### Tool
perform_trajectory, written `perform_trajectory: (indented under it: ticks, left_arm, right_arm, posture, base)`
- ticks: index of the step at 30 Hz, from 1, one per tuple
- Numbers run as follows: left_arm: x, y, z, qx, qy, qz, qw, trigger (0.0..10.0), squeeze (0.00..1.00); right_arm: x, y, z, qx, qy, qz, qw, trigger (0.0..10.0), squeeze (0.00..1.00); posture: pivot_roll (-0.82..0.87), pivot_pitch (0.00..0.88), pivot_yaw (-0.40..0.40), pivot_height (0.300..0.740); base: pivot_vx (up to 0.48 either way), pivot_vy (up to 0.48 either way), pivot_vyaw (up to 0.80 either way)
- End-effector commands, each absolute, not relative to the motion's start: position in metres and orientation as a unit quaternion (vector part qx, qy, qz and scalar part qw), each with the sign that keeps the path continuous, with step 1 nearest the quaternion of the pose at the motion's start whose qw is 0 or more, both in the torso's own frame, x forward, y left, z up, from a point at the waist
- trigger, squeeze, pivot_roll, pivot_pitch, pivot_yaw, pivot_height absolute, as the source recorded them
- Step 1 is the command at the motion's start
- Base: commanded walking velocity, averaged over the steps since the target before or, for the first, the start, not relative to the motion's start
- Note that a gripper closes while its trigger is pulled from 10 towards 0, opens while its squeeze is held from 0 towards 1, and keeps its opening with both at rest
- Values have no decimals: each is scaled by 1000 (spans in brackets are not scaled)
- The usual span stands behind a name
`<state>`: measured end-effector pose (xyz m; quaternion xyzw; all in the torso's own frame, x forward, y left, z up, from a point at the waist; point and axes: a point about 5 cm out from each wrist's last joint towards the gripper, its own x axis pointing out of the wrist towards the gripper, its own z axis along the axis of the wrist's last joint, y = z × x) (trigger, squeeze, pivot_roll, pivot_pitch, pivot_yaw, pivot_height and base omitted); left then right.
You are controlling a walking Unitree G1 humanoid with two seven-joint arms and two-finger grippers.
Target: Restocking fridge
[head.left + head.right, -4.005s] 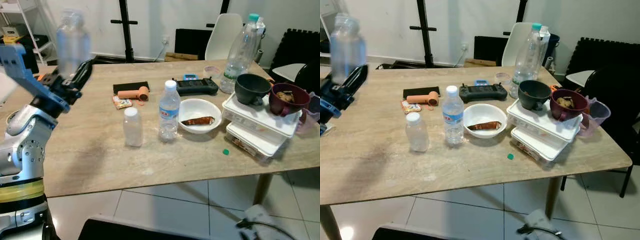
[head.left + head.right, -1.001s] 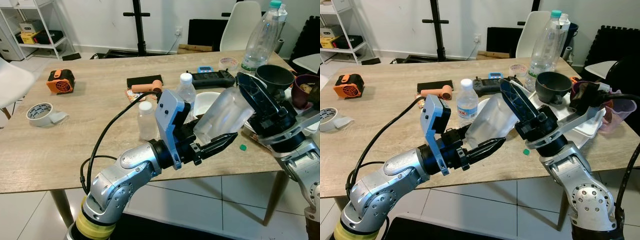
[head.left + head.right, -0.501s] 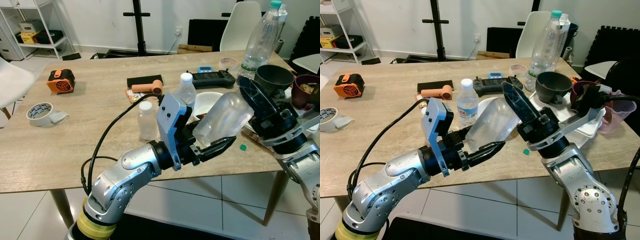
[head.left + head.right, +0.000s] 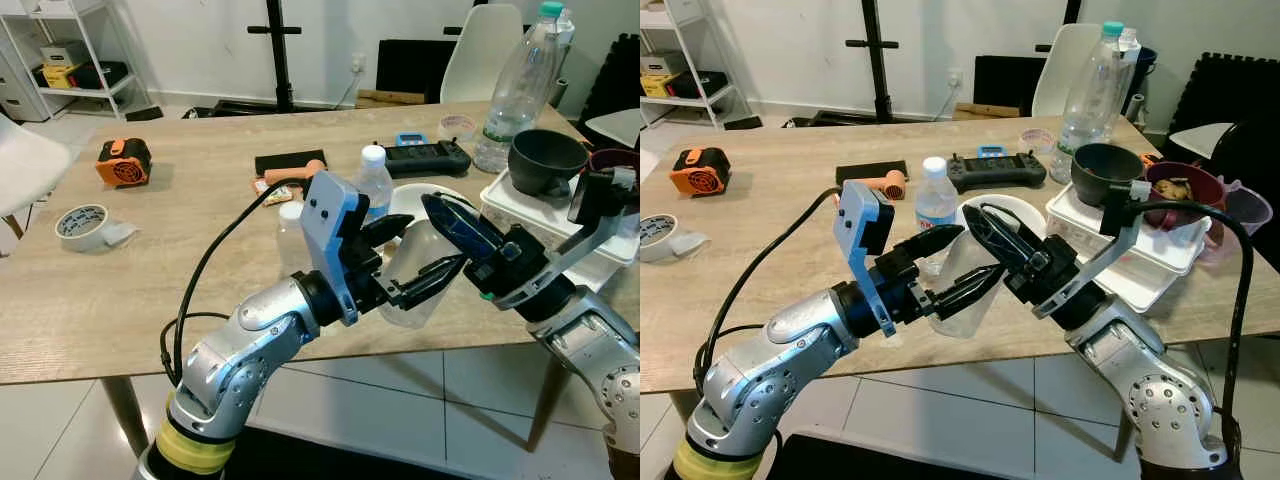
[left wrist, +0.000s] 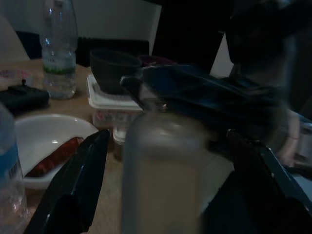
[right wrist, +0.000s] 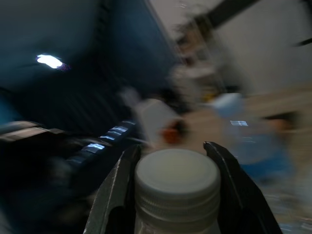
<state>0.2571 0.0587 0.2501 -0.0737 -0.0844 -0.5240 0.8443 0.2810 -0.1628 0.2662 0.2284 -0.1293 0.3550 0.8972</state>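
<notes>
A translucent plastic bottle [image 4: 962, 292] with a white cap [image 6: 176, 178] hangs over the table's front edge, between both arms. My right gripper [image 6: 171, 148] is shut on its cap end, with a finger pressed against each side of the cap. My left gripper [image 5: 168, 136] surrounds the bottle's body [image 5: 161, 170]; its fingers [image 5: 73, 190] stand spread with a small gap on each side, so it is open. On the wooden table [image 4: 770, 240] behind stand a blue-labelled water bottle [image 4: 935, 202] and a small capped bottle [image 4: 290, 232], partly hidden by my left arm.
A white bowl [image 4: 1030, 212] with a brown snack, stacked white containers [image 4: 1145, 255], a black bowl [image 4: 1105, 170], a maroon bowl [image 4: 1185, 195] and a tall bottle [image 4: 1085, 90] crowd the right. A controller [image 4: 995, 168], tape roll [image 4: 658, 240] and orange gadget [image 4: 698, 170] lie elsewhere.
The bottle has dropped lower and turned more upright. My right gripper has swung in from beside it and closed on the cap end. My left fingers have spread off the body.
</notes>
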Motion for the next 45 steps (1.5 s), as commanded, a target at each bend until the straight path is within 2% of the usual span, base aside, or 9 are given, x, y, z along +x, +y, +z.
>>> perform_trajectory:
  ticks: [1,5,9,13,17,18,25,36,45]
  left_arm:
    - [255,68,242,-66,-63,-522,848,10000,0]
    - [247,76,221,-39,-21,-521,853,10000,0]
    - [247,76,214,-2,-9,-516,856,10000,0]
    - [260,81,221,61,-29,-485,872,10000,0]
    - [270,87,229,72,-44,-453,888,10000,0]
    - [279,93,235,62,-55,-411,908,10000,0]
    - [290,107,224,-10,-33,-283,959,10000,0]
    - [286,123,208,-10,-1,-220,976,10000,0]
    - [294,137,203,-19,-5,-133,991,10000,0]
  right_arm:
    - [284,-177,275,205,-165,308,914,10000,0]
    - [284,-185,282,188,-191,285,920,10000,0]
    - [281,-174,286,158,-195,310,917,10000,0]
    - [276,-157,290,53,-197,351,914,10000,0]
    - [282,-155,287,-23,-195,317,928,10000,0]
    - [290,-157,280,-53,-193,268,942,10000,0]
    - [312,-172,239,40,-167,63,983,10000,0]
    - [303,-143,217,8,-173,78,982,10000,0]
    - [301,-133,199,-10,-172,26,985,10000,0]
  posture:
    - [-75,156,46,740]
    - [-71,158,49,740]
    - [-65,155,54,740]
    - [-61,152,54,740]
    - [-66,149,54,740]
    - [-69,150,55,740]
    - [-58,153,60,740]
    - [-39,151,52,740]
    - [-47,136,37,740]
  base:
    - [0,0,0]
    - [0,0,0]
    - [0,0,0]
    - [0,0,0]
    - [0,0,0]
    - [0,0,0]
    - [0,0,0]
    - [0,0,0]
    - [0,0,0]
